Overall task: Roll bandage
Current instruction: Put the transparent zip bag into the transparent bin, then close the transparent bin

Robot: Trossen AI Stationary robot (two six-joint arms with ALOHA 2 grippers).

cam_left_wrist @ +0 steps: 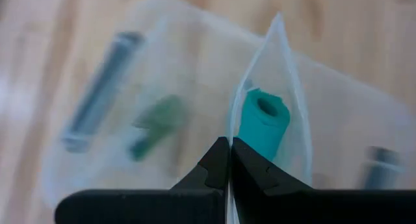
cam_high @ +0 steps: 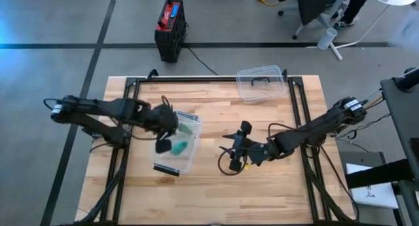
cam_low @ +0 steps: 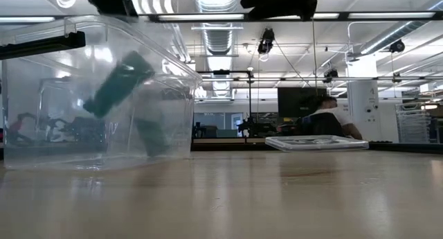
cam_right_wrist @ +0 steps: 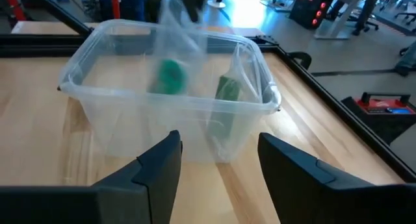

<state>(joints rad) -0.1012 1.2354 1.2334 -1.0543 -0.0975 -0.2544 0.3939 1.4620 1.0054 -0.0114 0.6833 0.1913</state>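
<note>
A clear plastic bin point(cam_high: 178, 147) stands on the wooden table left of centre. It also shows in the low view point(cam_low: 41, 128) and the right wrist view point(cam_right_wrist: 130, 113). My left gripper point(cam_high: 162, 144) is over the bin, shut on a clear plastic bag point(cam_left_wrist: 286, 81). A teal bandage roll point(cam_left_wrist: 263, 123) sits in the bag. A darker green roll point(cam_right_wrist: 227, 89) shows in the bin beside it. My right gripper point(cam_right_wrist: 221, 156) is open and empty, right of the bin point(cam_high: 230, 150), with its fingers pointing at the bin. My left gripper pinches a raised fold or edge of the clear bag point(cam_left_wrist: 235, 113) between its two shut fingertips point(cam_left_wrist: 214, 162), coming from above and pointing down. The bag hangs below the fingers inside the bin, with the teal roll in it. How many layers it holds I cannot tell.
The bin's clear lid point(cam_high: 262, 84) lies at the table's far edge, right of centre, and also shows in the low view point(cam_low: 315, 143). Black frame rails point(cam_high: 298, 114) run along the table's sides. A person point(cam_low: 332, 118) sits in the room far behind.
</note>
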